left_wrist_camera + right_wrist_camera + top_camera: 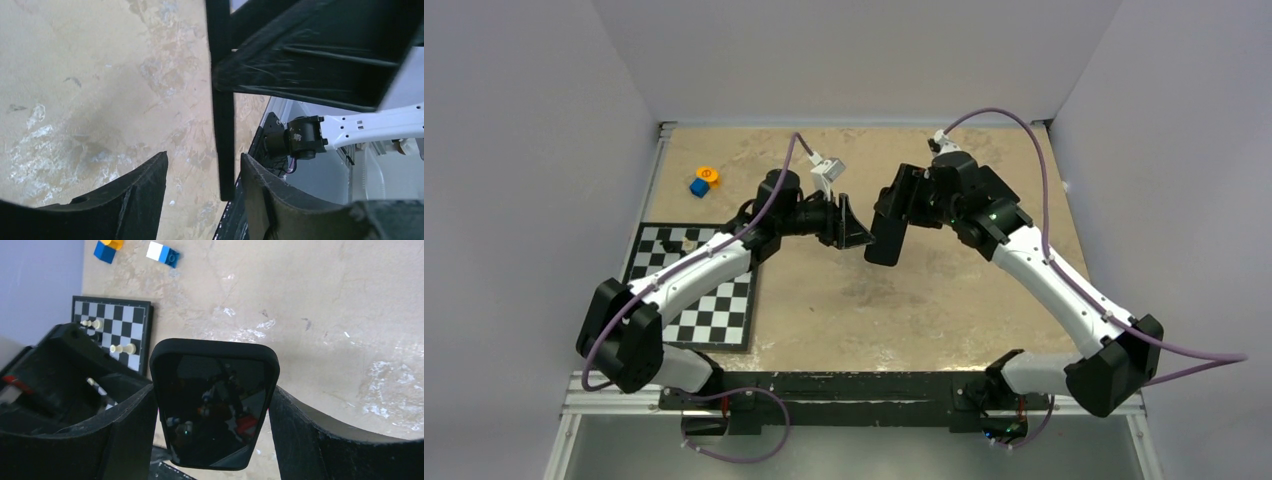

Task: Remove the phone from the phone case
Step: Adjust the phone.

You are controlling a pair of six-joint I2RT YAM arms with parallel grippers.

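Right gripper (212, 400) clamps the black phone case (215, 346), with the phone (215, 420) seated inside. It is held above the table at centre of the top view. Left gripper (204, 157) stands wide, the case's edge between its fingers; contact cannot be confirmed.

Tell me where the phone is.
Top view: the phone hangs mid-table, held by the right end effector, left end effector open around its edge.
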